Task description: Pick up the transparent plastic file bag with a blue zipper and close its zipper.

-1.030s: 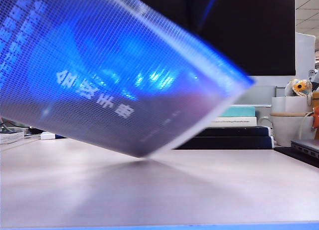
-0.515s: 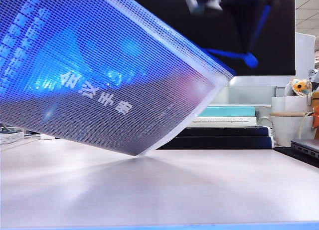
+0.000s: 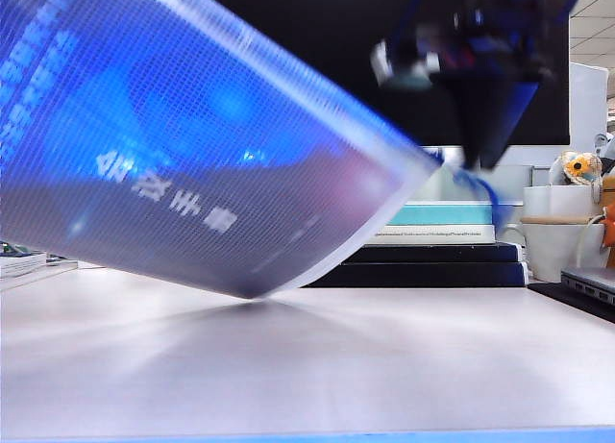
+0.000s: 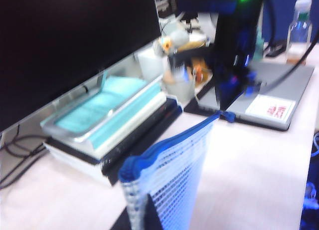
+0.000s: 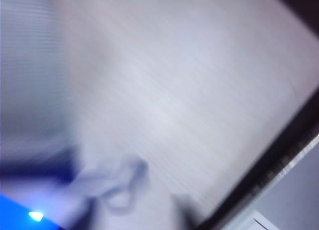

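Exterior view first: the file bag (image 3: 192,155) fills most of the left and middle of the shot, lifted and tilted, with only its lowest corner down near the table (image 3: 384,366). You can see a blue book inside it through the grid plastic. The right arm, dark and blurry, hangs at the upper right in front of the monitor (image 3: 317,39), just past the bag's right end. The right gripper (image 3: 471,164) is too smeared for me to say whether its fingers are apart or together, so I can't tell. The left gripper isn't visible here at all, it's out of the frame.

Left wrist view: this is the one that shows the zipper (image 4: 169,142) more clearly. The dark blue strip runs along the bag's top edge away from the camera, with the pull tab (image 4: 228,116) at the far end, right under the right arm. The left gripper (image 4: 137,215) is clamped on the near corner of the bag, holding it up. Behind it sit a stack of books (image 4: 109,125) and a laptop (image 4: 269,100).

Right wrist view: mostly motion blur, pale tabletop and a vague bluish loop shape. Nothing usable on the fingers.

Progress-wise, I'd say the pick-up part is done. Whether the zip is fully closed I can't judge; the mouth looks slightly parted near the camera.
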`<state>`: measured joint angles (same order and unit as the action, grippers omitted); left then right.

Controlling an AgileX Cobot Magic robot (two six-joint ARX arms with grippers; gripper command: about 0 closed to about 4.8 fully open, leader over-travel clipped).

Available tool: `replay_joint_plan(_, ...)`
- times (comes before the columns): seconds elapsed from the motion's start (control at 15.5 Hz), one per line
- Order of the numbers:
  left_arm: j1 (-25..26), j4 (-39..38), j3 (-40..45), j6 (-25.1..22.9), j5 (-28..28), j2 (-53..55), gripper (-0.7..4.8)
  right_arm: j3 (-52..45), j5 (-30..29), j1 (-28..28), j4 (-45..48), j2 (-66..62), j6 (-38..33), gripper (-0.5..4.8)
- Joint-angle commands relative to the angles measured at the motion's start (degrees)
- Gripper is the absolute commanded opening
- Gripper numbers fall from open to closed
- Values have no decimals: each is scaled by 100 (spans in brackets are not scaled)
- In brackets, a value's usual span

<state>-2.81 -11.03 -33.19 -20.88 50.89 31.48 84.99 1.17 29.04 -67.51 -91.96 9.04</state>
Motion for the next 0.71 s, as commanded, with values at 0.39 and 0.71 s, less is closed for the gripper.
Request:
replay_joint_plan(0.39,2,-413,-11,-120,-584,66,1,26,-920,-7,299,1029,57,337)
replay_joint_plan(0.71,2,-568,-24,291,531,59,479,26,-925,-7,345,1344,52,337)
